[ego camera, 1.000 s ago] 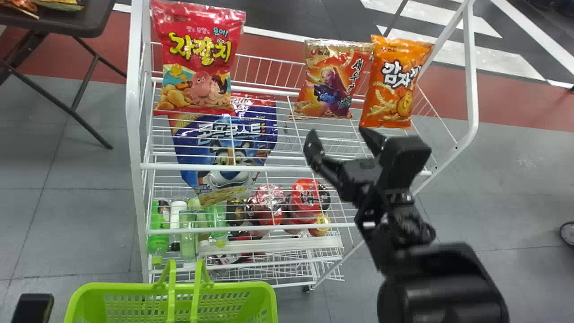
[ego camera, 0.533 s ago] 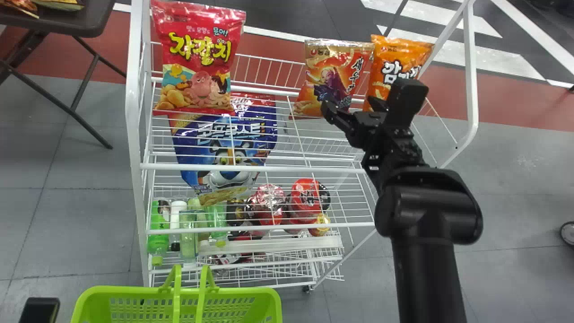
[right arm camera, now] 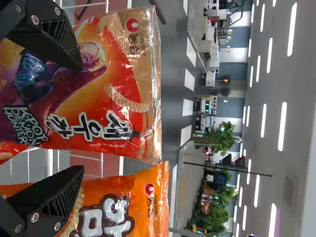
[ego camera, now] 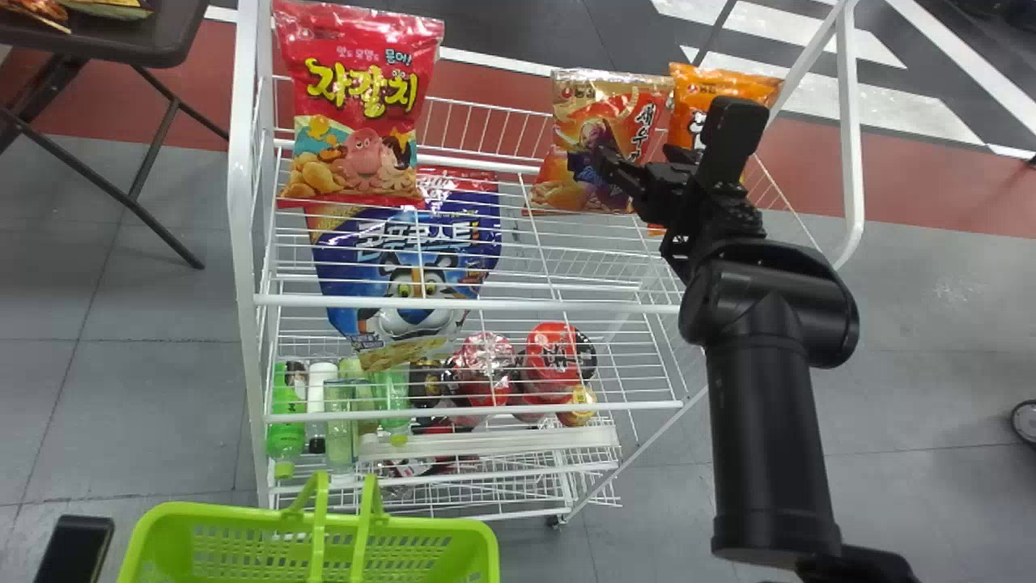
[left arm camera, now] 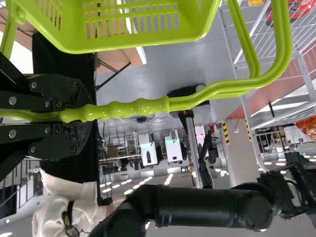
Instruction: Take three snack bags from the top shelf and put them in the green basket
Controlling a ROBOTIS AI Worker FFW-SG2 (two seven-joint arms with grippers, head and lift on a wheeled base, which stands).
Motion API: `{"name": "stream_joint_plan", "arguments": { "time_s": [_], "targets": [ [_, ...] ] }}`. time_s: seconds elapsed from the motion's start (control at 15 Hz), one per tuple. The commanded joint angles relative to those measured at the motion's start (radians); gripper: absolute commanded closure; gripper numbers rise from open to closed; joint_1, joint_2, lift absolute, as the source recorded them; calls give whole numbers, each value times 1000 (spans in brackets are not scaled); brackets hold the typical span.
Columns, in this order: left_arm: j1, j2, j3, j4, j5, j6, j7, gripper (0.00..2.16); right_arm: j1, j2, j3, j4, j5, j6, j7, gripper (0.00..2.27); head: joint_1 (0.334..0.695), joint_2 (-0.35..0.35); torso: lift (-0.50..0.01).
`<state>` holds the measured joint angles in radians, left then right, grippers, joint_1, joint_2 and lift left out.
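Observation:
My right gripper is at the top shelf, in front of the gold-red snack bag and the orange snack bag. In the right wrist view my right gripper has its fingers spread, one over the gold-red bag, the other over the orange bag; neither bag is gripped. A red octopus snack bag stands at the shelf's left. Low on the left is the green basket. My left gripper is shut on the basket's handle.
A blue cereal bag shows through the top shelf's wires. Below are bottles and red cups. The white rack's posts rise on both sides. A dark table stands back left.
My right gripper has moved forward from the shelf's front to the two right-hand bags, covering much of the orange one. The green basket has shifted slightly.

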<state>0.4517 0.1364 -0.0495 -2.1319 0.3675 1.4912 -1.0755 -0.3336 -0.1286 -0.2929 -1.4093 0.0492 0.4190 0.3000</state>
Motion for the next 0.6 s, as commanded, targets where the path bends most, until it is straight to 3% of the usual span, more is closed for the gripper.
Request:
{"name": "stream_joint_plan", "arguments": {
  "time_s": [0.0, 0.2, 0.33, 0.53],
  "targets": [
    [-10, 9, -24, 4, -4, 2, 2, 1997, -45, -2, -20, 67, 3, 13, 47, 407, 695, -350, -44],
    [-11, 9, -24, 6, -6, 2, 5, 1997, -67, -11, -23, 87, -20, 68, 146, 1659, 695, -350, -44],
    [-11, 6, -26, 6, -7, 2, 6, 1997, -61, -11, -12, 58, -14, 99, 176, 2037, 695, -350, -44],
    [-15, 5, -39, 6, -9, 2, 15, 1997, 28, 6, -3, -89, -25, 133, 160, 2165, 695, -350, -44]
  ]
}}
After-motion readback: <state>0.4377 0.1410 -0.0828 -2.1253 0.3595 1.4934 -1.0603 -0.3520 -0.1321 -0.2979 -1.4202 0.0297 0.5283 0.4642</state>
